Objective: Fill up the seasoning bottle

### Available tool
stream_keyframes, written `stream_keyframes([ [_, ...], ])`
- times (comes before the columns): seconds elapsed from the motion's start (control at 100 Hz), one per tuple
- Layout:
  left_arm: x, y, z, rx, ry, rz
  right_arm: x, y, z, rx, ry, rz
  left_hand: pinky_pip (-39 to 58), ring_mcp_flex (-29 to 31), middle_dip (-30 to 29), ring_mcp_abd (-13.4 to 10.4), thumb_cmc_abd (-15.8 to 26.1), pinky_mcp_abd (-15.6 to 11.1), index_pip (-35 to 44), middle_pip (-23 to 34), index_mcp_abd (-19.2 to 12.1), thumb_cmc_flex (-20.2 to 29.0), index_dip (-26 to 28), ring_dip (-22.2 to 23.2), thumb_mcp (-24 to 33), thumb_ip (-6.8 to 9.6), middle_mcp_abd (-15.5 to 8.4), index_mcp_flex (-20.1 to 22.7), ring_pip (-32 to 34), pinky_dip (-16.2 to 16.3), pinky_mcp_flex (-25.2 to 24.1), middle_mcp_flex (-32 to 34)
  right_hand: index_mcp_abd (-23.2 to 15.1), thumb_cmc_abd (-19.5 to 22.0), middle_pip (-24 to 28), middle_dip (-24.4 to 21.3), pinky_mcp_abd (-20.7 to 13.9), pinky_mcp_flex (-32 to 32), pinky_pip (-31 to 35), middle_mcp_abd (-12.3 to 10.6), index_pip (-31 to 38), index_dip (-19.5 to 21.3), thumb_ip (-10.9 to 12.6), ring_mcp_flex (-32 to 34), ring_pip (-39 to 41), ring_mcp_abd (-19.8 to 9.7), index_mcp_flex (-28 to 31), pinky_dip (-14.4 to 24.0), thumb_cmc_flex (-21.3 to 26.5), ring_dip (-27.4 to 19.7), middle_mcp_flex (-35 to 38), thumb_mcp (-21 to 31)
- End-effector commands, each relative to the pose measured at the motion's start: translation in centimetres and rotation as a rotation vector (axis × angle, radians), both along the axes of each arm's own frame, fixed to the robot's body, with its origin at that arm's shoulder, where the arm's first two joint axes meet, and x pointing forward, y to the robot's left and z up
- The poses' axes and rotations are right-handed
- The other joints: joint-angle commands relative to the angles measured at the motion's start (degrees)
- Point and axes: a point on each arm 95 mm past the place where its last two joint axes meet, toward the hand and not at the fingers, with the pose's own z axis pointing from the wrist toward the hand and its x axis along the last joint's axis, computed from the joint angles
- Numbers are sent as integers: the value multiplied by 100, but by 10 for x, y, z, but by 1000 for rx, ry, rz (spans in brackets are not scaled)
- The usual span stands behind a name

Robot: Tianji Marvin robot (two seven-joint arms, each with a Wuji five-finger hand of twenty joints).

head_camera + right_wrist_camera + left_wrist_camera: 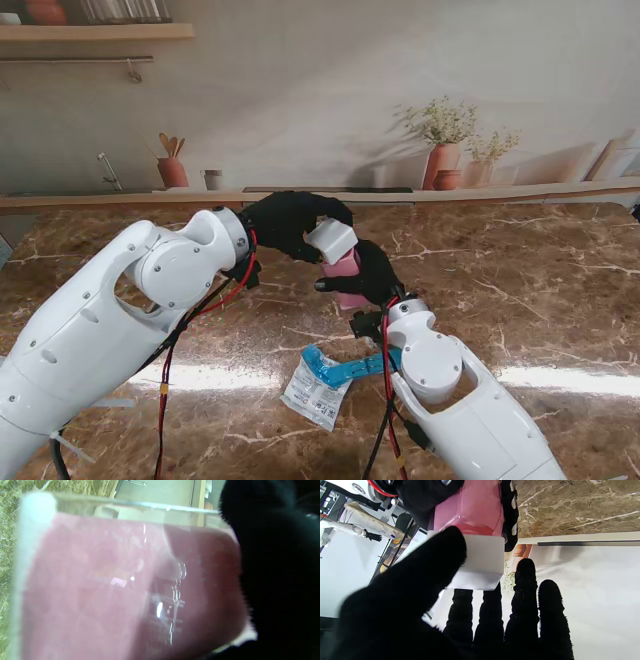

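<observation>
From the stand's view, the right hand (368, 278) is gripping the pink seasoning bottle (345, 270) upright over the middle of the marble table (540, 290), while the left hand (285, 222) is closing on the white cap (332, 240), tilted, at the bottle's top. A torn sachet (316, 392) is lying nearer to me; its print is too small to read.

The left wrist view is showing the thumb (430, 565) and fingers (492, 620) closing around the cap (482, 565), touching the pink body (472, 507).

The right wrist view is filling with the bottle wall (125, 585) — pink contents reaching near the rim, no label legible.

Judging from this, seating well means levelling the cap squarely over the mouth first, then pressing — with the right hand bracing firmly.
</observation>
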Motion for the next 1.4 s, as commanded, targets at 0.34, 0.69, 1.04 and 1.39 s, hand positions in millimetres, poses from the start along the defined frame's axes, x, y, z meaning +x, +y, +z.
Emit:
stream_keyframes([
  [0.34,8,-17,9,-116,63,77,-4,12,6,52,-29,12,1365,1917,982,321,1459,671,1807,797,-102,452,-634,315,-1948,-199,310,2535,1115,268,1039,2871,-1352,3584,1635,445,-42,418,1548,-782,2317,624,296,436,2630,-520,1126,641,1504,689,541,1448],
  [0.69,7,-21,2,-197,49,141,-9,15,11,127,-15,-41,1417,2118,913,235,1048,617,1951,746,-129,362,-872,76,-1350,-270,322,2624,1112,71,1256,3124,-1352,3594,1644,462,-51,408,1541,-784,2318,622,294,417,2636,-525,1126,645,1507,695,523,1439],
  [1.04,7,-19,0,-254,40,193,-12,19,15,151,-20,-30,1405,2179,990,262,1029,605,1954,643,-64,390,-875,69,-1140,-306,370,2651,1097,37,1295,3202,-1352,3584,1647,458,-51,408,1539,-780,2319,621,295,419,2639,-526,1126,649,1511,695,524,1446],
  [1.39,6,-15,-3,-268,70,204,-14,21,22,161,-40,-31,1340,2155,637,154,978,557,1738,368,-36,561,-1187,-81,-1134,-293,327,2642,968,0,1252,3310,-1359,3590,1648,451,-51,408,1538,-782,2322,622,295,419,2639,-526,1126,652,1509,694,529,1450],
])
